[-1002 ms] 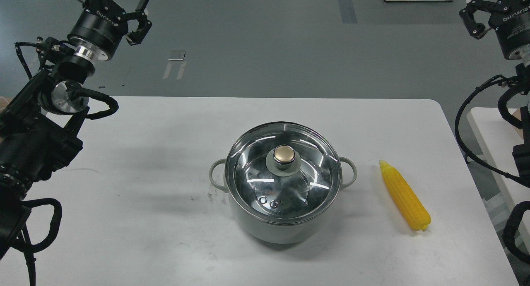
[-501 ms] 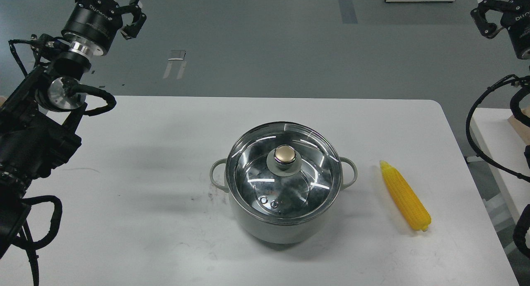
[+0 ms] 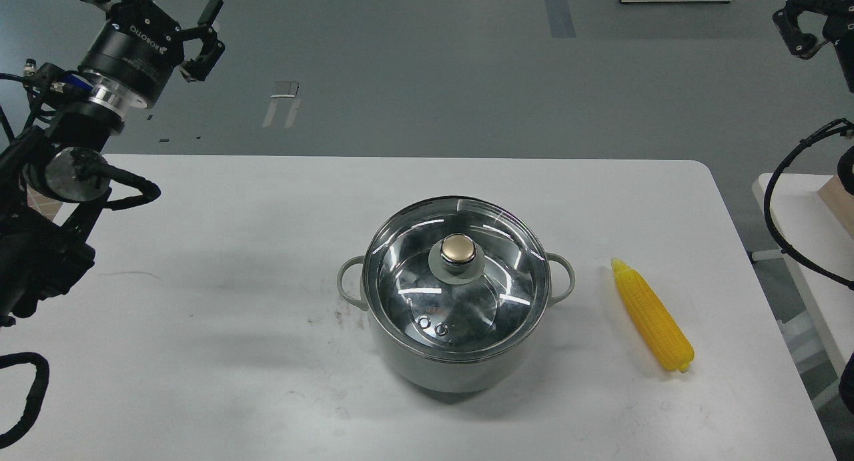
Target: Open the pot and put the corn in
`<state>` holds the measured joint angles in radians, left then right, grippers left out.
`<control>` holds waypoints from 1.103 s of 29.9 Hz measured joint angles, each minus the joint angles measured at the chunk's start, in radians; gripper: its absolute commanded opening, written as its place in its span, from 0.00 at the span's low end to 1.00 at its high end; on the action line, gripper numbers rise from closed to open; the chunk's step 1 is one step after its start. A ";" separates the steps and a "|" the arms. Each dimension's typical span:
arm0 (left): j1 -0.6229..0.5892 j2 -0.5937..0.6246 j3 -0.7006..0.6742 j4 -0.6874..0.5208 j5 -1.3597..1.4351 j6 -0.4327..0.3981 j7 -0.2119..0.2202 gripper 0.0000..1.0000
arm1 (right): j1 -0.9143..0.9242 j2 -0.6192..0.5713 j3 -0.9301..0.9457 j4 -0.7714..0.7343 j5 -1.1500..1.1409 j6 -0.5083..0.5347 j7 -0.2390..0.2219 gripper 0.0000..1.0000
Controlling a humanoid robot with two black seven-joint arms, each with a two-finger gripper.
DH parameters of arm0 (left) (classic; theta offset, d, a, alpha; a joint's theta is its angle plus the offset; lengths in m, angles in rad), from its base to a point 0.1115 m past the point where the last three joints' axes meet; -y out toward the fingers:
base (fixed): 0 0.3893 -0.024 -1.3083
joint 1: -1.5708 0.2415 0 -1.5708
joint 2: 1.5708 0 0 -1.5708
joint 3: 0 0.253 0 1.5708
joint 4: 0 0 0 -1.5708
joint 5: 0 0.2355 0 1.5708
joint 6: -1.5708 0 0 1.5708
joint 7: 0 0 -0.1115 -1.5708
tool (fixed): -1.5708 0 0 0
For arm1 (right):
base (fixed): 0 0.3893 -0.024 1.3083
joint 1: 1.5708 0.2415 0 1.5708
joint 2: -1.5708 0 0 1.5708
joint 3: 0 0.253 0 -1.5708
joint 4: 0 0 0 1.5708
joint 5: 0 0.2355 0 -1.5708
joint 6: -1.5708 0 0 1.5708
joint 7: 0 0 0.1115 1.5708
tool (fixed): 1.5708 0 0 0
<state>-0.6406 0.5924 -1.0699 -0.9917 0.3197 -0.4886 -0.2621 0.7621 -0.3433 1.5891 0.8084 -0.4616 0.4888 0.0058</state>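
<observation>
The pale grey-green pot (image 3: 440, 374) stands in the middle of the white table (image 3: 233, 247). Its glass lid (image 3: 407, 261) with a gold knob (image 3: 458, 249) sits closed on it. The yellow corn (image 3: 652, 316) lies on the table to the right of the pot, pointed end away from me. My left gripper (image 3: 150, 4) is open and empty, raised beyond the table's far left corner. My right gripper (image 3: 810, 21) is at the top right edge, raised far from the corn; only one finger shows.
A second white table (image 3: 800, 247) stands at the right edge, across a narrow gap. Black cables hang from my right arm (image 3: 774, 201) over that gap. Grey floor lies beyond the table's far edge.
Both arms have drawn outward and upward: the left gripper moved left, the right gripper moved right and partly out of view. Pot, lid and corn have not moved.
</observation>
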 measured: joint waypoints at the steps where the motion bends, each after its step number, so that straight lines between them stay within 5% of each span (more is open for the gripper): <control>1: 0.014 0.018 0.000 -0.040 0.037 0.000 0.000 0.96 | -0.003 0.000 0.000 0.003 0.000 0.000 0.000 1.00; 14: 0.085 0.109 -0.031 -0.493 0.839 0.000 -0.015 0.95 | -0.076 0.000 0.009 0.080 0.000 0.000 0.008 1.00; 19: 0.089 0.123 0.005 -0.612 1.186 0.000 -0.114 0.91 | -0.084 -0.004 0.014 0.084 0.000 0.000 0.008 1.00; 23: 0.092 0.110 0.054 -0.655 1.429 0.000 -0.154 0.88 | -0.086 -0.007 0.014 0.084 0.000 0.000 0.008 1.00; 33: 0.074 0.075 0.394 -0.653 1.851 0.298 -0.226 0.81 | -0.089 -0.008 0.016 0.084 0.000 0.000 0.008 1.00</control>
<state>-0.5669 0.6672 -0.6762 -1.6451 2.1710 -0.1909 -0.4883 0.6731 -0.3509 1.6056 0.8925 -0.4616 0.4887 0.0139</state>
